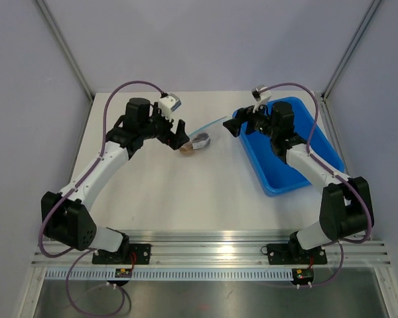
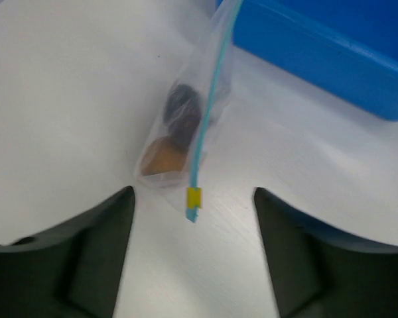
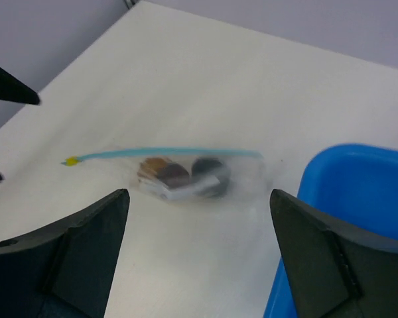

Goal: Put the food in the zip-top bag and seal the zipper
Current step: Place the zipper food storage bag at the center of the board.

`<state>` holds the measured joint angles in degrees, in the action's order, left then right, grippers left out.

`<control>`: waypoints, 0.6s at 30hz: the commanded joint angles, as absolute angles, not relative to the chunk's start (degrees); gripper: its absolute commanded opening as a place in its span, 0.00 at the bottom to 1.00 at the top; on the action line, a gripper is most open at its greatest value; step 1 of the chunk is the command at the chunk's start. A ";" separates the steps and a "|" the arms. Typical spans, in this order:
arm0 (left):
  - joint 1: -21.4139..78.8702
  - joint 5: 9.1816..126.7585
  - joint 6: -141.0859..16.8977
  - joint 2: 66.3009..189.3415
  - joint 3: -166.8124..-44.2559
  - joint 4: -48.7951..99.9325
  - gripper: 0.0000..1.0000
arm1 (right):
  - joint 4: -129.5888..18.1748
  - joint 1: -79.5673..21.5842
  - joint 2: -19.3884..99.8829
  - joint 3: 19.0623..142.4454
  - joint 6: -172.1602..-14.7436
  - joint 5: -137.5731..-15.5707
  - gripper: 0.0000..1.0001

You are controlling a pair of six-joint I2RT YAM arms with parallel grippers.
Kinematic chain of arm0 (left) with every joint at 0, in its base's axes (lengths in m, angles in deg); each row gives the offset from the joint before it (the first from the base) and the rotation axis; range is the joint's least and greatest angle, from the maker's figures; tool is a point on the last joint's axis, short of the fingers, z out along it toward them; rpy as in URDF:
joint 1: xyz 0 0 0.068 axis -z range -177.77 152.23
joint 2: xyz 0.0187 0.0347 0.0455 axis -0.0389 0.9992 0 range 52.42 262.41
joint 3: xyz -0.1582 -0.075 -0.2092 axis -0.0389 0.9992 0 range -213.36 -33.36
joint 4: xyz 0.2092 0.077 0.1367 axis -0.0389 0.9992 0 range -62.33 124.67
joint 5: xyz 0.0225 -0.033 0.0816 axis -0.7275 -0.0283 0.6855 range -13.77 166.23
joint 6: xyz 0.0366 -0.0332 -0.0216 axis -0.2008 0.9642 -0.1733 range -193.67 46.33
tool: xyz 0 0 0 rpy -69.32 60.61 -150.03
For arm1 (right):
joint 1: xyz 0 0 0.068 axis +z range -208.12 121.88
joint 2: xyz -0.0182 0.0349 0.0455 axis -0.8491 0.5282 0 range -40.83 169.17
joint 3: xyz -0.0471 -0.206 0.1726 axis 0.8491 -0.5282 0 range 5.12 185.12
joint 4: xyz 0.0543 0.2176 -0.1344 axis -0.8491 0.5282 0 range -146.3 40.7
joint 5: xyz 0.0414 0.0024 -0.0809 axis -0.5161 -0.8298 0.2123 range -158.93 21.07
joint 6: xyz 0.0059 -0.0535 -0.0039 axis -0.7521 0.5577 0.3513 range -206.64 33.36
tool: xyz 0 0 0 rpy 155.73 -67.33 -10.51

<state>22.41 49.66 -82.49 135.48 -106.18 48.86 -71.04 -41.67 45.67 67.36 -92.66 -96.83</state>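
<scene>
The clear zip-top bag (image 1: 199, 140) lies on the white table between both arms. Inside it I see the food: an orange-brown piece (image 2: 164, 158) and dark pieces (image 2: 183, 106); the right wrist view also shows them (image 3: 179, 175). The teal zipper strip (image 2: 209, 112) runs along the bag's edge, with a yellow slider tab (image 2: 194, 197) at its near end; it also shows in the right wrist view (image 3: 166, 152). My left gripper (image 1: 179, 136) is open and empty, just left of the bag. My right gripper (image 1: 239, 124) is open and empty, right of the bag, at the tray's left rim.
A big blue plastic tray (image 1: 298, 172) stands at the right, under my right arm; its wall shows in the left wrist view (image 2: 318, 59) and its corner in the right wrist view (image 3: 358, 218). Grey walls close in the table.
</scene>
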 commanded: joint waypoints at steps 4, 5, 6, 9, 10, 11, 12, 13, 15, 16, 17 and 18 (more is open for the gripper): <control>26.31 51.00 -81.50 125.19 -98.93 44.72 0.99 | -71.34 -41.77 39.25 59.52 -98.31 -88.81 0.99; 26.31 51.62 -80.71 124.41 -99.54 46.20 0.99 | -69.85 -41.86 38.54 59.79 -98.94 -85.75 0.99; 26.31 52.40 -80.27 124.14 -100.16 47.17 0.99 | -65.84 -41.77 37.75 61.01 -99.12 -84.33 1.00; 26.31 54.78 -78.25 123.17 -103.58 50.78 0.99 | -53.47 -41.77 34.59 65.91 -99.21 -76.51 0.99; 26.31 55.22 -77.46 122.64 -103.94 51.05 0.99 | -50.18 -41.77 34.23 67.33 -98.94 -74.14 1.00; 26.31 55.92 -75.36 121.60 -103.94 51.14 0.99 | -47.10 -41.77 33.88 68.65 -98.94 -69.33 0.99; 26.31 56.19 -74.30 121.06 -103.59 50.88 0.99 | -40.81 -41.86 33.35 71.19 -99.55 -65.19 1.00; 26.31 56.63 -74.03 120.36 -103.07 50.53 0.99 | -37.44 -41.86 33.17 72.61 -100.51 -62.02 0.99; 26.31 58.03 -69.82 118.35 -100.71 48.86 0.99 | -29.81 -41.86 32.21 74.98 -100.52 -55.50 0.99; 26.40 58.82 -68.76 117.72 -99.73 48.33 0.99 | -27.67 -41.77 31.77 75.17 -102.00 -53.05 0.99; 26.40 60.13 -67.27 117.11 -98.94 47.63 0.99 | -26.17 -41.86 31.16 75.17 -102.71 -48.50 0.99; 26.40 61.19 -66.47 116.06 -97.80 47.54 0.99 | -23.55 -41.86 29.84 74.91 -103.42 -46.19 0.99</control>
